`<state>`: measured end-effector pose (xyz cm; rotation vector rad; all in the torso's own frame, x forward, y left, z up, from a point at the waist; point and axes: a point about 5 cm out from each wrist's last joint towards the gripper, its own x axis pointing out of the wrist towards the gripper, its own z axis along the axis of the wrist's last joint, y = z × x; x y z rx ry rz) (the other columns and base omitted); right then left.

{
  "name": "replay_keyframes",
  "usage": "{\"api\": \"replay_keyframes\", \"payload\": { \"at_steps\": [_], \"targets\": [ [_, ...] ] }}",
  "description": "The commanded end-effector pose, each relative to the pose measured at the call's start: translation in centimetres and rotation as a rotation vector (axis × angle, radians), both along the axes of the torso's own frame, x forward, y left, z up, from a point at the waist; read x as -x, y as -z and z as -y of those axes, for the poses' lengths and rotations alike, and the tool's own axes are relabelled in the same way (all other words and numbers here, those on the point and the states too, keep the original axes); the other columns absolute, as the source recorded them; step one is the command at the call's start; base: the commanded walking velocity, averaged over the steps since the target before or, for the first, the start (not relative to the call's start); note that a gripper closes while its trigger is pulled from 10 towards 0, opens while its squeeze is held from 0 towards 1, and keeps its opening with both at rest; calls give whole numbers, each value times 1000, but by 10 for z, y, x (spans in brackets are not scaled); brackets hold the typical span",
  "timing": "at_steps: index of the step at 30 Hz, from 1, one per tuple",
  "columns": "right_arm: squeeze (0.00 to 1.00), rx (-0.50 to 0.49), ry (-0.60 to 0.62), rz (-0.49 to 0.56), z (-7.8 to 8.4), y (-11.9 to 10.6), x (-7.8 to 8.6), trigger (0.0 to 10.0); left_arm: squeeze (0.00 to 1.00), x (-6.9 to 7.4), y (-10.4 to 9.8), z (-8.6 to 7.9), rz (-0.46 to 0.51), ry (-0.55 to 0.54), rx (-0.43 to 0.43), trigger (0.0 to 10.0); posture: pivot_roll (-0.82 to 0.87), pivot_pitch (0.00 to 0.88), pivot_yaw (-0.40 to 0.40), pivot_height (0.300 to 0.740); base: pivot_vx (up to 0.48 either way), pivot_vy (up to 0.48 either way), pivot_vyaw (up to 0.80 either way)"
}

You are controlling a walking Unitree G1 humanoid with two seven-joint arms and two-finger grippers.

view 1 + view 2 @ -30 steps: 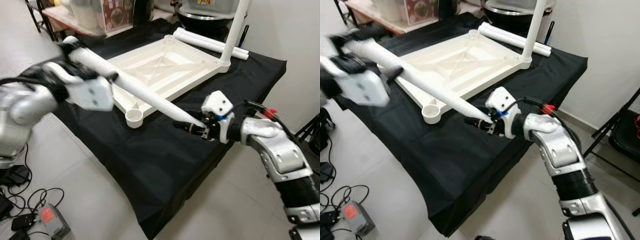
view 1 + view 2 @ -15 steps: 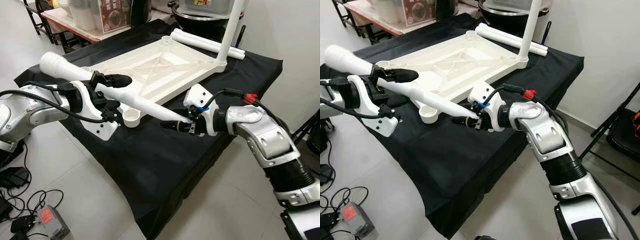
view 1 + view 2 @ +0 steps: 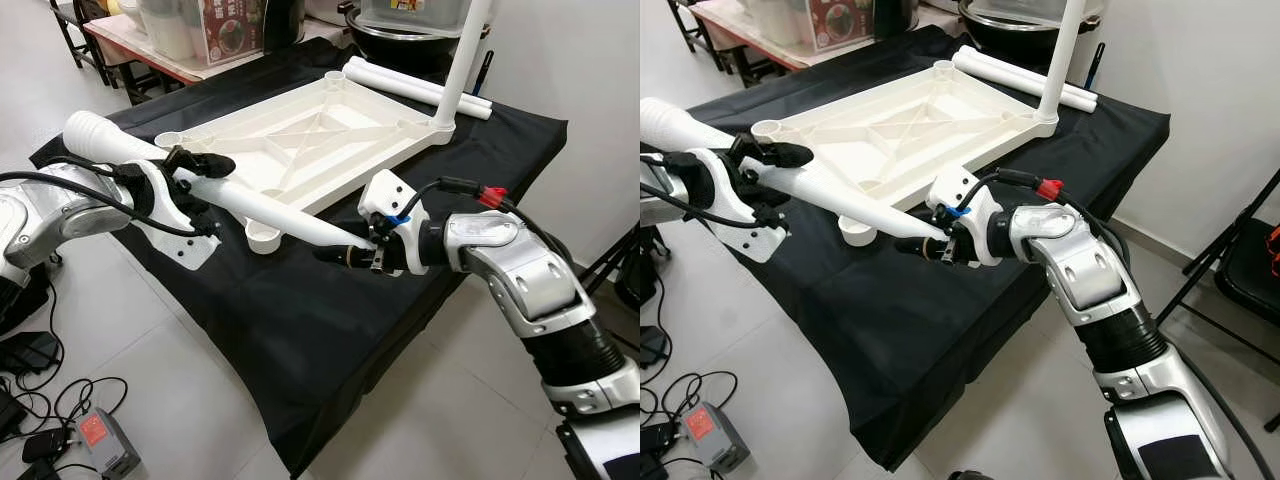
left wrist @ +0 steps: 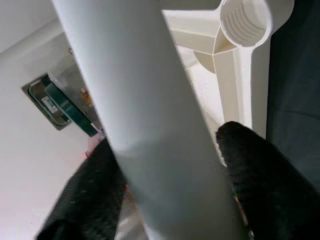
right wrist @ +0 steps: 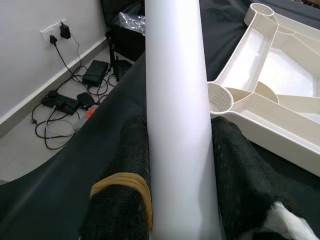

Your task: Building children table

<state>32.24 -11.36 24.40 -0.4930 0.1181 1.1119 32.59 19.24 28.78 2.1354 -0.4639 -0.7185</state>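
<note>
A long white table leg (image 3: 255,205) is held level above the black-covered table. My left gripper (image 3: 195,172) is shut on it near its wide end. My right gripper (image 3: 345,254) is shut on its narrow end. The white tabletop (image 3: 310,140) lies upside down on the cloth. An empty round socket (image 3: 264,237) at its near corner sits just below the leg. One leg (image 3: 462,60) stands upright in the far right corner. In the right wrist view the leg (image 5: 177,115) runs between my black fingers (image 5: 134,150), beside the socket (image 5: 220,97).
Two more white legs (image 3: 415,88) lie at the back of the table. A second table with boxes (image 3: 200,35) stands at the far left. Cables and a small device (image 3: 95,435) lie on the floor at lower left. A dark pot (image 3: 405,40) sits behind.
Both grippers have carried the leg leftward, the left one also lower, so its narrow end now sits nearer the empty corner socket. The left arm has steadied after a fast swing.
</note>
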Motion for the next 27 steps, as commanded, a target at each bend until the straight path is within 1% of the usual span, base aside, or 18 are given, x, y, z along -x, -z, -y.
{"api": "replay_keyframes", "payload": {
  "at_steps": [1, 9, 10, 13, 14, 15, 16, 17, 18, 19, 20, 21, 22, 23, 24, 25, 26, 27],
  "targets": [
    [0, -2, -1, 18, -2, -3, 1, 10000, 0, -2, 1, -5, -13, -28, -8, 0, -3, 76, -51, 740, 0, 0, 0],
    [0, -3, 25, 28, -3, -3, -1, 10000, 0, -4, -1, -4, 4, -27, 2, 0, -4, 78, -49, 740, 0, 0, 0],
    [1000, -41, 68, 27, -2, -5, -5, 10000, 0, -5, -2, -4, 8, -30, 14, 0, -6, 77, -50, 740, 0, 0, 0],
    [1000, -148, 166, 65, -1, -14, -15, 10000, 0, -7, -2, -3, 15, -34, 36, 0, -8, 79, -50, 740, 0, 0, 0],
    [1000, -148, 166, 65, -1, -14, -15, 10000, 0, -7, -2, -3, 15, -34, 36, 0, -8, 79, -50, 740, 0, 0, 0],
    [1000, -206, 178, 93, -1, -22, -16, 10000, 0, -7, -2, -3, 18, -38, 47, 0, -8, 79, -50, 740, 0, 0, 0],
    [1000, -301, 208, 146, 1, -34, -19, 10000, 0, -8, -2, -4, 20, -47, 62, 0, -7, 79, -50, 740, 0, 0, 0],
    [1000, -427, 236, 185, 4, -49, -20, 10000, 0, -9, -3, -6, 26, -66, 91, 0, -8, 77, -47, 740, 0, 0, 0],
    [1000, -514, 256, 208, 7, -58, -21, 10000, 0, -10, -3, -7, 30, -80, 111, 0, -9, 76, -48, 740, 0, 0, 0],
    [1000, -514, 256, 208, 7, -58, -21, 10000, 0, -10, -3, -7, 30, -80, 111, 0, -9, 76, -48, 740, 0, 0, 0],
    [1000, -625, 296, 222, 14, -68, -22, 10000, 0, -11, 0, -9, 18, -101, 151, 0, -8, 69, -46, 740, 0, 0, 0],
    [1000, -625, 296, 222, 14, -68, -22, 10000, 0, -11, 0, -9, 18, -101, 151, 0, -8, 69, -46, 740, 0, 0, 0],
    [1000, -711, 291, 244, 17, -76, -18, 10000, 0, -14, 3, -10, 2, -135, 242, 0, -10, 65, -45, 740, 0, 0, 0],
    [1000, -759, 284, 260, 20, -81, -15, 10000, 0, -15, 6, -12, -12, -159, 306, 0, -10, 65, -41, 740, 0, 0, 0],
    [1000, -759, 284, 260, 20, -81, -15, 10000, 0, -15, 6, -12, -12, -159, 306, 0, -10, 65, -41, 740, 0, 0, 0],
    [1000, -804, 198, 219, 16, -81, -6, 10000, 0, -18, 9, -14, -39, -215, 446, 0, -15, 65, -35, 740, 0, 0, 0],
    [1000, -814, 84, 140, 8, -75, 5, 10000, 0, -21, 14, -16, -82, -280, 643, 2196, -22, 68, -34, 740, 0, 0, 0],
    [1000, -814, 84, 140, 8, -75, 5, 10000, 0, -21, 14, -16, -82, -280, 643, 2196, -22, 68, -34, 740, 0, 0, 0]
  ]
}}
